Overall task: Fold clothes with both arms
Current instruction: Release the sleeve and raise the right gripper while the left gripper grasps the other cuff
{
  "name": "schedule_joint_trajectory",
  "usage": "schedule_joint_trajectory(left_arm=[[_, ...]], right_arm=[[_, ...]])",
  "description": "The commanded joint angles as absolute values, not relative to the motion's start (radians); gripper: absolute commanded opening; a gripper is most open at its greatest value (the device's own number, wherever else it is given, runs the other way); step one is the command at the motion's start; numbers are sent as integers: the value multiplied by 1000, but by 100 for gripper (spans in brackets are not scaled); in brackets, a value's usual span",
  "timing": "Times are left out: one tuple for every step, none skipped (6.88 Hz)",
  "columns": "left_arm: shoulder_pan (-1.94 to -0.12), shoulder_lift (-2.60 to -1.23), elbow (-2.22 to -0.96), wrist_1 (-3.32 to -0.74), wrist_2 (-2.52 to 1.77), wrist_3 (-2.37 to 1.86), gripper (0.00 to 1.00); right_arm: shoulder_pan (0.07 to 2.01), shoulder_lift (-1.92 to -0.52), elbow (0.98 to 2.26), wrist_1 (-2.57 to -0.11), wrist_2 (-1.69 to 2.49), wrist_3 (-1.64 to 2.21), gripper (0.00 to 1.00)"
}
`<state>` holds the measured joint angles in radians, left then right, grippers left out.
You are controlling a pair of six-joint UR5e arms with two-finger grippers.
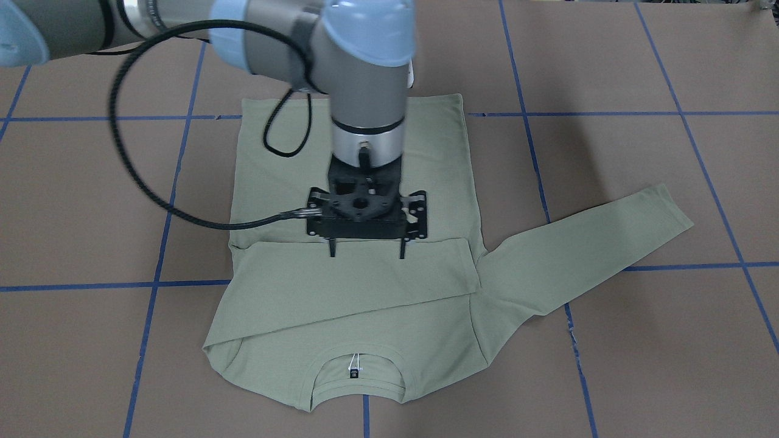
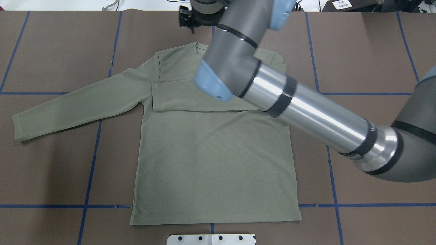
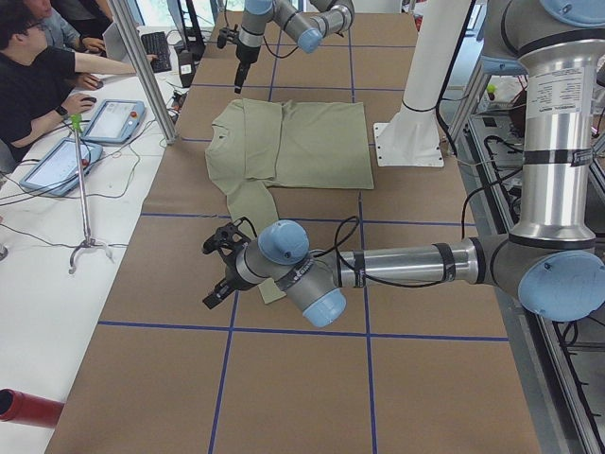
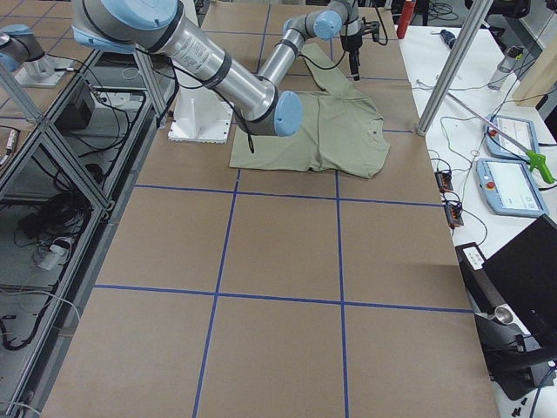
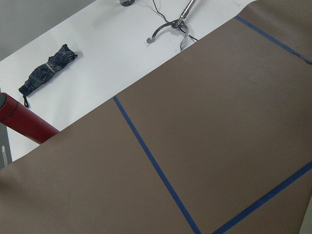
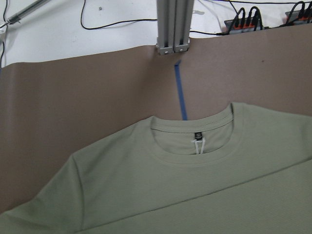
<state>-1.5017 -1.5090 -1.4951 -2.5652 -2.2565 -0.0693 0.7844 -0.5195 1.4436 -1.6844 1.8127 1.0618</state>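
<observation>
Shirt [image 1: 365,304] of sage-green, seemingly ribbed knit; jaws of right arm [image 1: 365,79] apart, of left arm [image 3: 406,265] too.

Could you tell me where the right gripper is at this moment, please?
In the front-facing view the right gripper hangs near the centre, raised above the shirt, lined up with the sleeve folded across its chest.
</observation>
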Motion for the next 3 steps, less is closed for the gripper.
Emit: schedule_joint_trajectory(left_arm=[[-1398, -1477, -1395, -2803, -2246, -358, 98], [-1335, -1476, -1349, -2900, -2223, -534, 84], [-1237, -1465, -1332, -2954, -2141, -693, 71]], right_arm=[[934, -847, 1752, -1683, 1990, 788, 100], [986, -956, 1823, -1678, 2035, 672, 100], [1027, -1041, 1868, -1678, 2075, 617, 100]])
